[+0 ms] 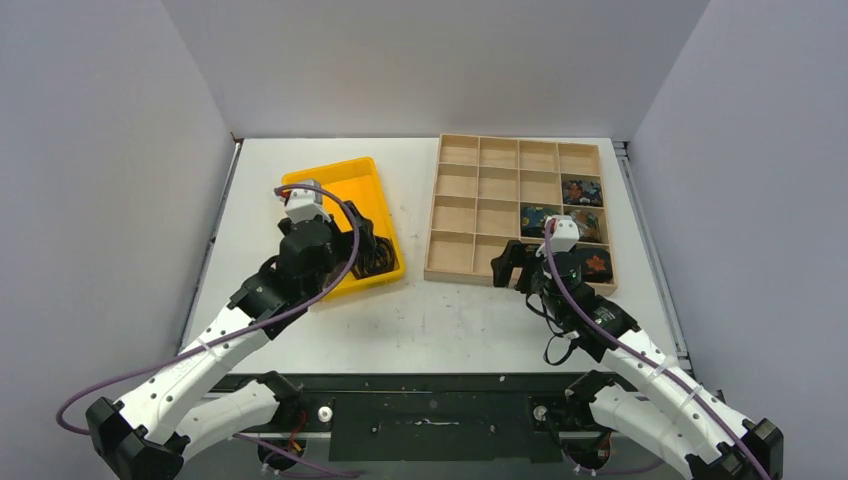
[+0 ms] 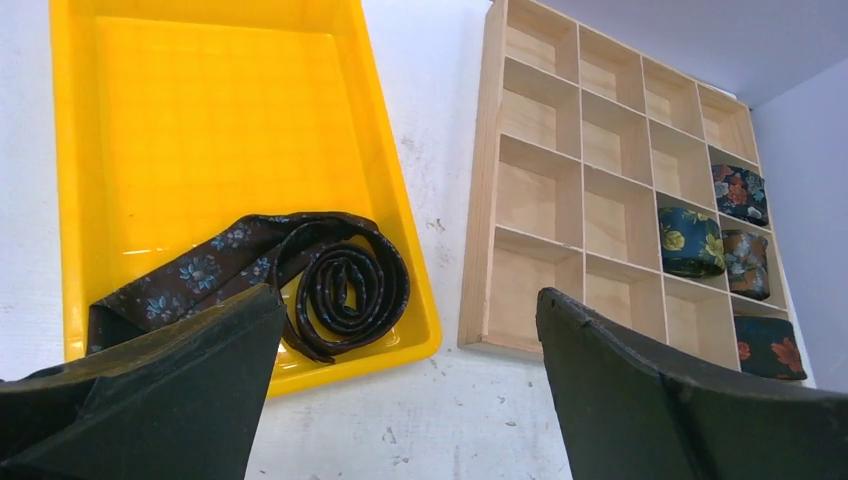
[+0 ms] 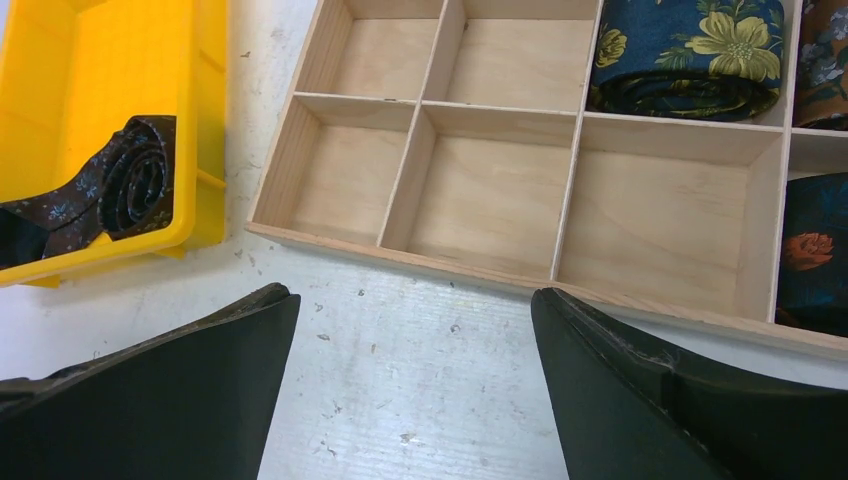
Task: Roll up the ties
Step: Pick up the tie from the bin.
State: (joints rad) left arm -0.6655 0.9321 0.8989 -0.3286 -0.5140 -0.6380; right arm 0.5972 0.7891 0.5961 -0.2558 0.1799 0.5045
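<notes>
One dark tie with small blue flowers (image 2: 345,285) lies in the yellow bin (image 2: 200,130), its narrow end loosely coiled and its wide end trailing left. It also shows in the right wrist view, tie (image 3: 135,185). Several rolled ties sit in the wooden tray's (image 1: 437,210) right-hand cells, among them a blue one with yellow flowers (image 3: 690,45) and a dark one with an orange flower (image 3: 815,260). My left gripper (image 2: 408,298) hangs open over the bin's near right corner, holding nothing. My right gripper (image 3: 415,295) is open above the bare table in front of the tray's near edge.
The wooden tray (image 2: 478,200) has many empty cells on its left and middle. The bin (image 1: 350,185) stands left of it with a strip of table between. Grey walls close in the table on three sides.
</notes>
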